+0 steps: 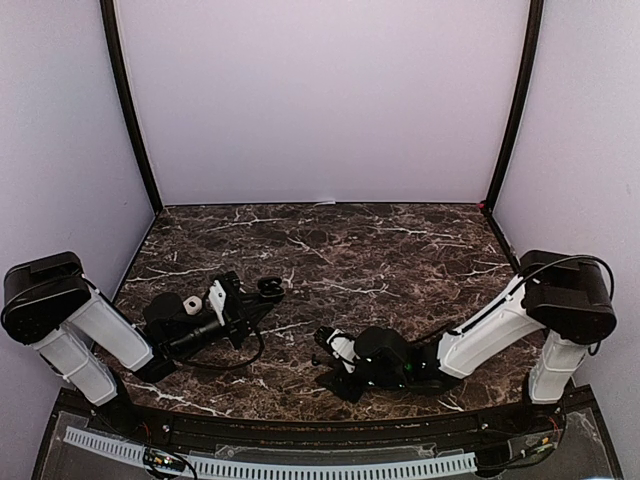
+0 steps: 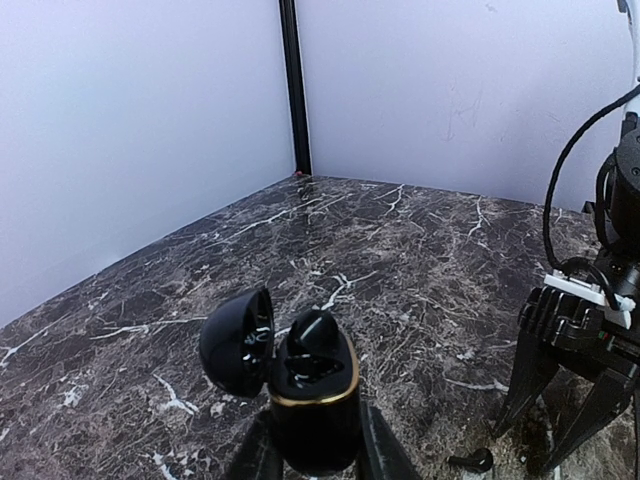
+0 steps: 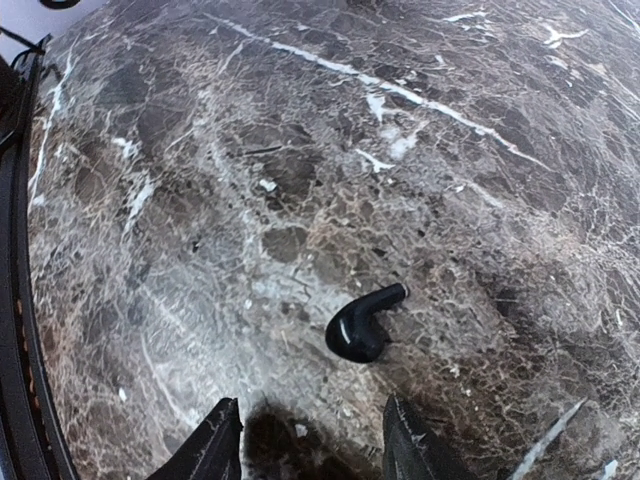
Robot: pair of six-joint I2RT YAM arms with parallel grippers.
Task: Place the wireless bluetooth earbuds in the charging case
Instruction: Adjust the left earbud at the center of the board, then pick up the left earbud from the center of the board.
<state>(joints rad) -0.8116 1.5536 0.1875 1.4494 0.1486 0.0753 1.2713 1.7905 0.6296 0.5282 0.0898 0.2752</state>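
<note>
Step in hand: bud pickup. Black earbud [image 3: 360,322] lies loose on counter [image 3: 300,150], just beyond right tool [image 3: 310,440], whose fingers are spread and empty. Left tool [image 2: 315,445] pinches the charging case [image 2: 312,390], lid open. Next, probably: lower, straddle bud, close gently.

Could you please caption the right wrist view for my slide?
Open jaws just short of a black earbud lying loose on the marble table.

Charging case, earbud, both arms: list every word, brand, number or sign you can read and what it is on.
None can be read.
The black, gold-rimmed charging case shows no brand or marking.
The black earbud on the marble table is plain.
The left arm and right arm carry no legible label.
</note>
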